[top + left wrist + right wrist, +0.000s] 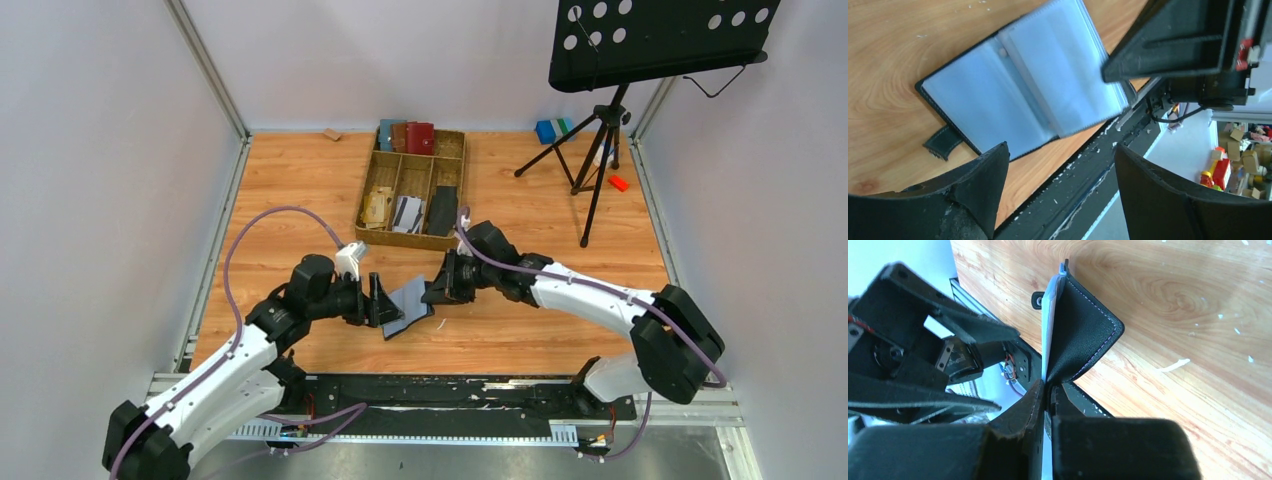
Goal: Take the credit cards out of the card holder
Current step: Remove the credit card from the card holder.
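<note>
The black card holder (408,305) hangs open between my two grippers, just above the wooden table. My right gripper (432,293) is shut on its right edge. In the right wrist view the fingers (1050,385) pinch the black cover (1083,335), which curls upward. In the left wrist view the grey-blue sleeve pages (1023,90) fan open and the closure tab (940,142) sticks out above the wood. My left gripper (1060,146) is open beside the holder's left edge (385,300), gripping nothing. Whitish credit cards (407,213) lie in the tray. The sleeves facing the camera show no card.
A wooden compartment tray (372,170) stands behind the grippers, with red, brown and blue wallets (405,137) at its back and a long black flat piece (442,210). A music stand's tripod (600,150) stands at the back right. A black strip (450,395) runs along the near edge.
</note>
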### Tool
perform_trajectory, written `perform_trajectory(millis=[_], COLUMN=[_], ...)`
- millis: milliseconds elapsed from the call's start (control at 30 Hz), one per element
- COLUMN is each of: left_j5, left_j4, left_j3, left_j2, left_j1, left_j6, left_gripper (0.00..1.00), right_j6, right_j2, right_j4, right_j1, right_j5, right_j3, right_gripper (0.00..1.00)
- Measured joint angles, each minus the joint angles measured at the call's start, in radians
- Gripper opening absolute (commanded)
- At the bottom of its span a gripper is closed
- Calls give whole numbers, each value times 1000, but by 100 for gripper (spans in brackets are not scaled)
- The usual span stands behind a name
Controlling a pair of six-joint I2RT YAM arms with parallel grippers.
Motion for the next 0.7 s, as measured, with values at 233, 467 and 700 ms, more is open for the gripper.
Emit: perform_trajectory(millis=[233,467,700], left_j5=[-27,-49,-40], left_j4=[-34,-28,66], left_j3=[-5,-6,4], left_j2=[-56,-66,-82], left_j1=[-17,18,53], left_j6=[-78,-201,-365], left_gripper=[100,100,100], right_j6=[76,79,90], right_j2=[-4,-85,-192], right_j4=[-92,-90,24], right_j1=[-114,-171,-253], right_j5=[-76,-123,-170], right_j3=[39,61,69], right_gripper=[0,0,0])
